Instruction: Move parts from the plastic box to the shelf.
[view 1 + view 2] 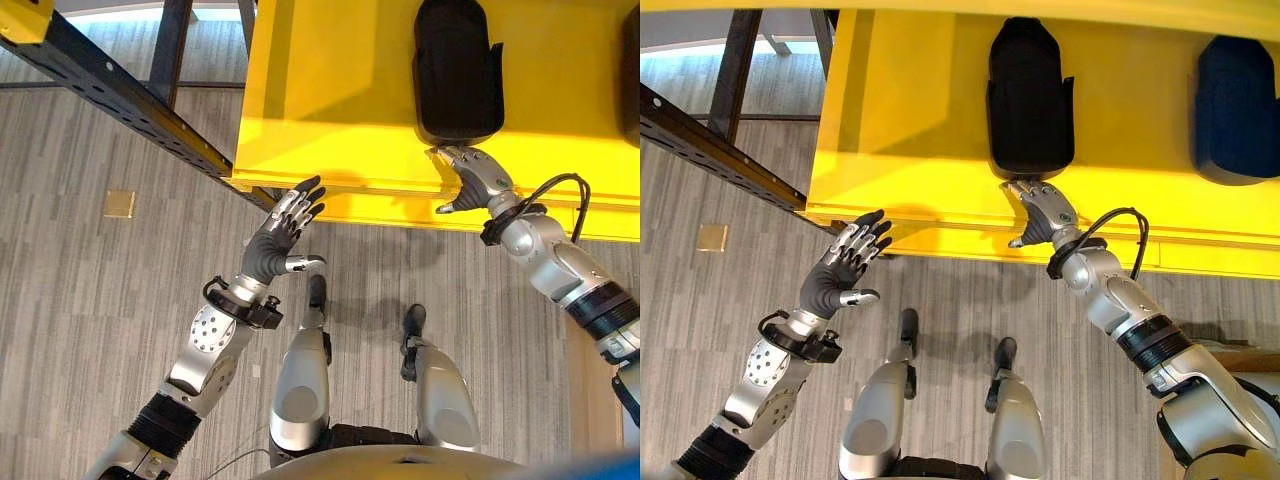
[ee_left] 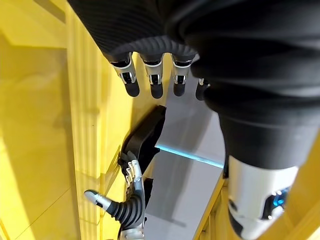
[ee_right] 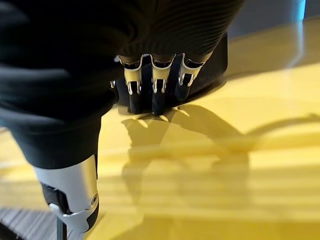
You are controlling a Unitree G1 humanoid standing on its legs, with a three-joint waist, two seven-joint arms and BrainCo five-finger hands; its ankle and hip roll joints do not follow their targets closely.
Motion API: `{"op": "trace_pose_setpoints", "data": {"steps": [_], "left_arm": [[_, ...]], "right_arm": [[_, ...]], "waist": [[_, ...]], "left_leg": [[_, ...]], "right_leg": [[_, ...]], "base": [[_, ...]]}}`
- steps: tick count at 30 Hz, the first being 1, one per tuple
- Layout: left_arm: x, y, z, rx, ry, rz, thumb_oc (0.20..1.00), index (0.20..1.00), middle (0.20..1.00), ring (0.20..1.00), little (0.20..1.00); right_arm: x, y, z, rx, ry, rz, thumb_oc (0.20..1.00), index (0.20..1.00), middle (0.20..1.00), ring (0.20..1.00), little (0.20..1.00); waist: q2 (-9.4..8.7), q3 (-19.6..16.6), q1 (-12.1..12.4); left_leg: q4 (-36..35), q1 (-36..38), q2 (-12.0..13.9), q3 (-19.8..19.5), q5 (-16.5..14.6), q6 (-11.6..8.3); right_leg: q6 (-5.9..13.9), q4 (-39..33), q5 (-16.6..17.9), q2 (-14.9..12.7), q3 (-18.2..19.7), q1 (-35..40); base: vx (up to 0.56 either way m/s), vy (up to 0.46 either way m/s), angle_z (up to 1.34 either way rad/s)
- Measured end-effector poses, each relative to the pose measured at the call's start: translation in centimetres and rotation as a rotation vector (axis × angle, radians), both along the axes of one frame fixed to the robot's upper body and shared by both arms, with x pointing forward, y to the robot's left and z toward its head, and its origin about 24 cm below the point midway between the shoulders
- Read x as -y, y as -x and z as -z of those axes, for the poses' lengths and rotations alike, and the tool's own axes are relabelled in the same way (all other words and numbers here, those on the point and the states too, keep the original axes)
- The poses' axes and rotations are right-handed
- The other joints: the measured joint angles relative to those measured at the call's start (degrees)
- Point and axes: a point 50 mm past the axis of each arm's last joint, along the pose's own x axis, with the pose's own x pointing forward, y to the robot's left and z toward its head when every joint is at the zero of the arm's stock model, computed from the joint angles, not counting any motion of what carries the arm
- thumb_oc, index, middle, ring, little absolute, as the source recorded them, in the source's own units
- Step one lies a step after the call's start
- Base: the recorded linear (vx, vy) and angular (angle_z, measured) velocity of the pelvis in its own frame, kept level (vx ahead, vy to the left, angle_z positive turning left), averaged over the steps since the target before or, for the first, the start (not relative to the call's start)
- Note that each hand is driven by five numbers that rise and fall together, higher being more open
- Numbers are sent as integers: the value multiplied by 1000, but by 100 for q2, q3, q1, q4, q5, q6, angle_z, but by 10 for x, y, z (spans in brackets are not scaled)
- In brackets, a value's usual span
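A black moulded part (image 1: 457,70) lies on the yellow shelf, its near end toward me. My right hand (image 1: 482,180) reaches over the shelf's front edge, thumb spread. In the right wrist view its straight fingers (image 3: 155,95) touch the near edge of the black part (image 3: 215,65) without curling round it. My left hand (image 1: 280,235) hovers open by the shelf's front left corner, holding nothing. The left wrist view shows its straight fingers (image 2: 152,80), with the black part (image 2: 145,135) and the right hand (image 2: 130,205) beyond.
A second dark part (image 1: 1237,110) lies on the shelf further right. A black metal rack beam (image 1: 120,100) runs diagonally at the left, beside the shelf's corner. A small tan square (image 1: 119,204) sits on the grey carpet floor.
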Motion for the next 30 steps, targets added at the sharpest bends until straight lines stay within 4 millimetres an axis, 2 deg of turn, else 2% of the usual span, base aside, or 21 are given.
{"op": "trace_pose_setpoints", "data": {"steps": [3, 9, 15, 23, 26, 28, 29, 30], "left_arm": [[2, 0, 2, -9, 13, 1, 1000, 1000, 1000, 1000, 1000], [5, 1, 2, -12, 14, 11, 1000, 1000, 1000, 1000, 1000], [8, 2, 5, -23, 14, 26, 1000, 1000, 1000, 1000, 1000], [9, 3, 6, -29, 14, 30, 1000, 1000, 1000, 1000, 1000], [9, 3, 7, -32, 15, 30, 1000, 1000, 1000, 1000, 1000], [9, 4, 8, -37, 17, 28, 1000, 1000, 1000, 1000, 1000], [9, 4, 8, -37, 23, 25, 1000, 1000, 1000, 1000, 1000], [7, 4, 8, -35, 26, 16, 1000, 1000, 1000, 1000, 1000]], "right_arm": [[1, -4, -7, 8, 3, 20, 1000, 1000, 1000, 1000, 1000], [8, -7, -4, -15, -1, 57, 1000, 1000, 1000, 1000, 1000], [7, -15, -11, -12, -17, 76, 1000, 1000, 1000, 1000, 1000], [8, -17, -8, -47, -60, 81, 1000, 1000, 1000, 1000, 1000], [0, -13, -4, -135, -145, 9, 1000, 1000, 1000, 1000, 1000], [-24, 5, 7, -240, -178, -142, 1000, 1000, 1000, 1000, 1000], [-46, 37, 23, -343, -199, -294, 1000, 1000, 1000, 1000, 1000], [-58, 63, 31, -414, -203, -393, 1000, 1000, 1000, 1000, 1000]], "waist": [[80, -40, -3], [180, -100, 15], [223, -125, 11], [257, -146, -7], [260, -152, -45], [255, -154, -84], [238, -158, -138], [220, -167, -170]], "left_leg": [[-2, 1, -2, 0, 8, 0], [-3, 12, -22, -5, 14, 8], [-4, 46, -22, -7, 23, 13], [-10, 65, -67, -11, 27, 47], [-69, 70, -77, -4, 56, 57], [-90, 100, -77, -1, 68, 44], [-128, 160, -79, 1, 77, 31], [-142, 172, -80, 7, 71, 39]], "right_leg": [[-2, 18, -5, -2, 1, -9], [3, 35, -9, -20, 1, -4], [2, 74, -16, -21, 15, 3], [8, 299, -129, -87, 13, -72], [9, 317, -136, -93, 25, -110], [5, 311, -144, -90, 36, -93], [12, 300, -160, -87, 43, -47], [16, 300, -172, -84, 38, -27]], "base": [[7, 52, 0], [0, 0, 0], [0, 0, 0], [-2, 6, 1], [1, 12, 0], [1, 33, -2], [0, 0, 0], [0, 0, 0]]}}
